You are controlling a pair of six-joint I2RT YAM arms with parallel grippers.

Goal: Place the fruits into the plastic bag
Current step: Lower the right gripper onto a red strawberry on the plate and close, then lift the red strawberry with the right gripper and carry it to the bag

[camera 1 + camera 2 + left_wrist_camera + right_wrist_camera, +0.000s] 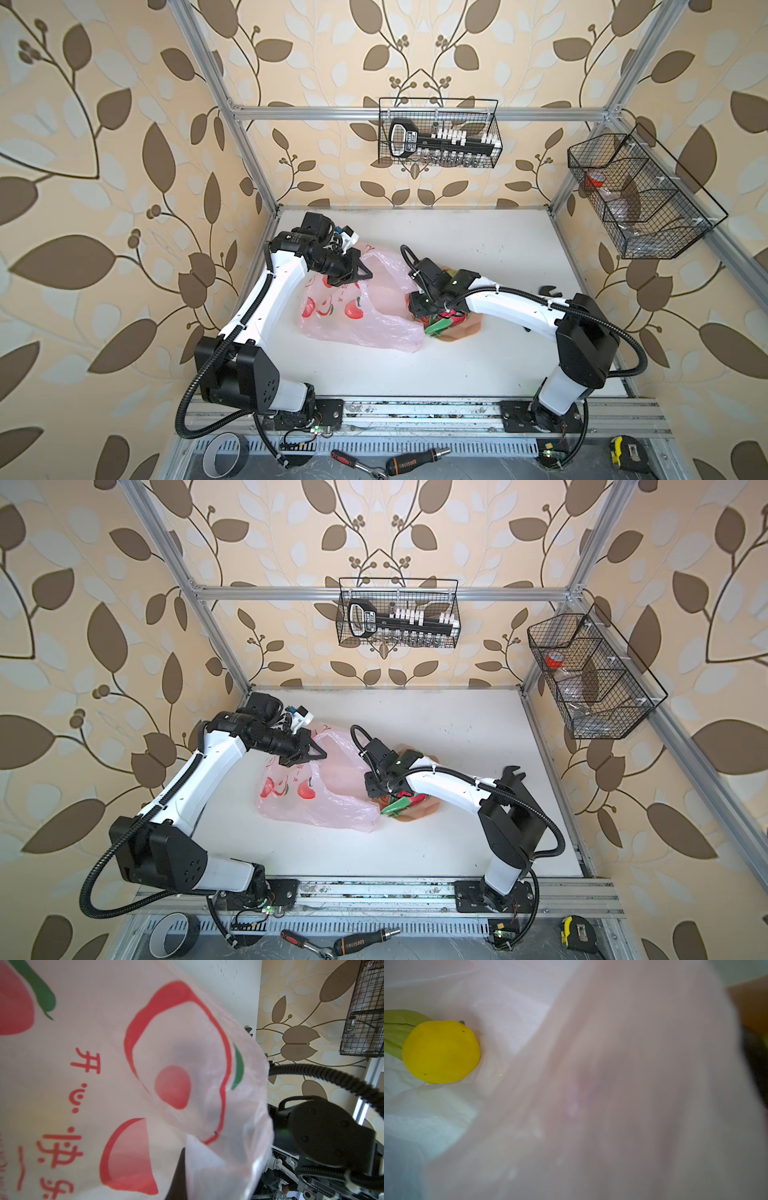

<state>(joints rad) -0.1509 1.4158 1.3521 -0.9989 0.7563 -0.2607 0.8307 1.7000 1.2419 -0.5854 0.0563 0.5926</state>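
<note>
Blurred pink film of the thin, crinkly, translucent plastic bag (612, 1084) lies right against the right wrist camera and fills most of that view. Past it, a small glossy yellow lemon (441, 1052) rests on crumpled pale film inside the bag. It looks nearly round from here, so its long axis cannot be read. Its dark stem nub sits on the side away from a green shape (394, 1030) that touches it and is too cut off to identify.

In both top views the bag (361, 328) (320, 808) lies on the white surface (478, 257). Its long axis slants from the far left toward the near right, its mouth is turned to the right, and its printed red apples face up.

The left end effector (345, 282) (297, 760) is pressed together on the bag's upper edge and holds it raised off the surface. In the left wrist view the printed film (145, 1064) drapes over a dark finger (176, 1172).

The right end effector (415, 307) (372, 787) sits at the bag's mouth. Its fingers are hidden, so I cannot tell how they stand.

Just beside the mouth, touching the bag's right end, a peach-coloured scalloped bowl (467, 330) (426, 810) holds several items, among them a long green one and a pink-red one. The green one lies beside the pink-red one with one end pointing toward the bag.
</note>
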